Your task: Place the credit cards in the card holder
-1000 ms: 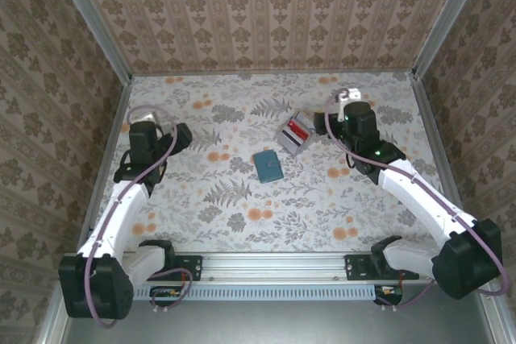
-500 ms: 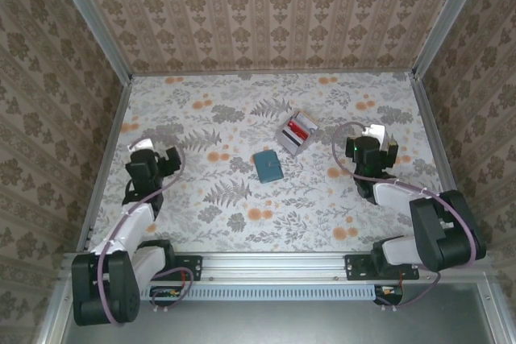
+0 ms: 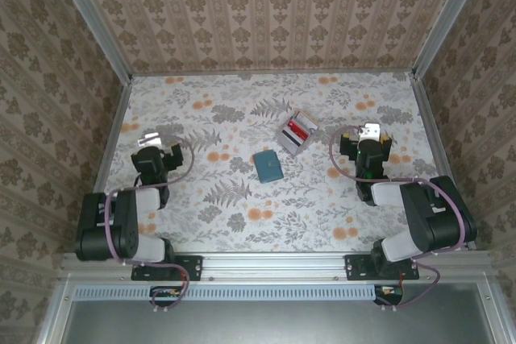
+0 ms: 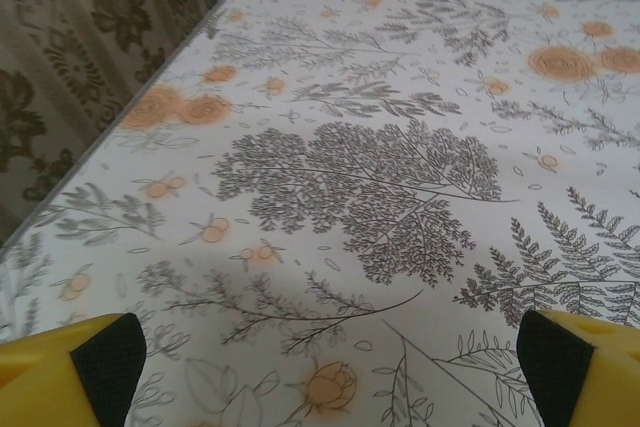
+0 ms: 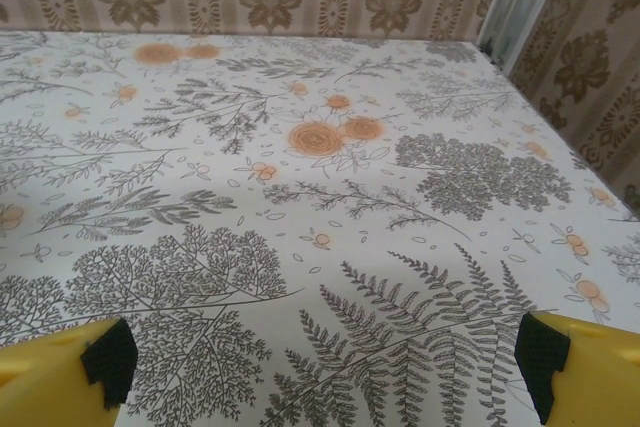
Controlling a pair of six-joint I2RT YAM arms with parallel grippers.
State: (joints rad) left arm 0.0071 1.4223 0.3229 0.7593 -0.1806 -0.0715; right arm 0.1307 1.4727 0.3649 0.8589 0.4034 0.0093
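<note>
The teal card holder (image 3: pixel 268 166) lies closed in the middle of the flowered table. A small pile of credit cards (image 3: pixel 297 132), grey-white with a red one on top, lies just behind and right of it. My left gripper (image 3: pixel 150 143) is folded back at the left side, well away from both. My right gripper (image 3: pixel 369 134) is folded back at the right, about a hand's width right of the cards. In each wrist view the yellow fingertips (image 4: pixel 70 362) (image 5: pixel 65 365) stand wide apart over bare tablecloth, nothing between them.
The table (image 3: pixel 242 207) is walled in by patterned panels on three sides. A metal rail (image 3: pixel 274 263) with both arm bases runs along the near edge. Bare tablecloth surrounds the card holder on all sides.
Both arms have pulled back toward their bases and folded down. The right gripper moved away from the cards and opened fully. Cards and card holder have not moved.
</note>
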